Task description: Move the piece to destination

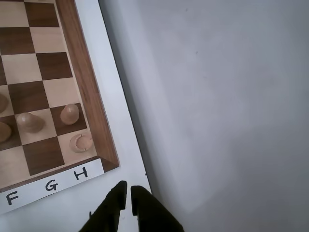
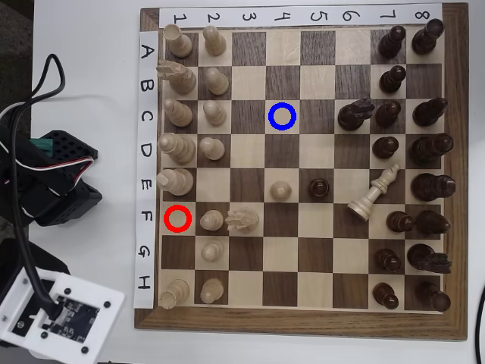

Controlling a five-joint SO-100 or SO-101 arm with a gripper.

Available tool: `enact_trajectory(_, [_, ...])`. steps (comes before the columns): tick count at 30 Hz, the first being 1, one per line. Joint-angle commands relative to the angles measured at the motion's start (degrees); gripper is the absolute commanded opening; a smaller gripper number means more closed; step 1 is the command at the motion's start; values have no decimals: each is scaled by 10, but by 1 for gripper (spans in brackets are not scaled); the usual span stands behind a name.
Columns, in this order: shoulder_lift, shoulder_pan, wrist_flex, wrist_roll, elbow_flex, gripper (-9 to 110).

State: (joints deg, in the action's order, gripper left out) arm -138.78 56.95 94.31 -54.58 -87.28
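Retreat stage. The end effector (image 1: 128, 187) (fingers nearly together, holding nothing) is seen off the board's H corner, above the bench. The bishop (image 2: 373, 193) leans among dark pieces, well apart from the blue ring (image 2: 283, 107). Opening wide and gripping low is advised.

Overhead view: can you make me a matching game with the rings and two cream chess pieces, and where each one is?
Things:
1. blue ring
2. red ring
3. cream horse
4. leaning cream piece

Places:
a. row F, column 1
b. among the dark pieces on the right
c. row C, column 4
d. row F, column 3

Pairs: 1-c, 2-a, 3-d, 4-b
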Motion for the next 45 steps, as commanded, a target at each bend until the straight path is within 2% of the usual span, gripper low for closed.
enact_trajectory(1, [-10, 13, -19, 9, -6, 1])
enact_trajectory(12, [-25, 125, -38, 98, -48, 0])
enact_trajectory(17, [-54, 192, -58, 172, -104, 0])
enact_trajectory(34, [-257, 356, -171, 425, -420, 0])
enact_trajectory(45, [-410, 396, -228, 492, -635, 0])
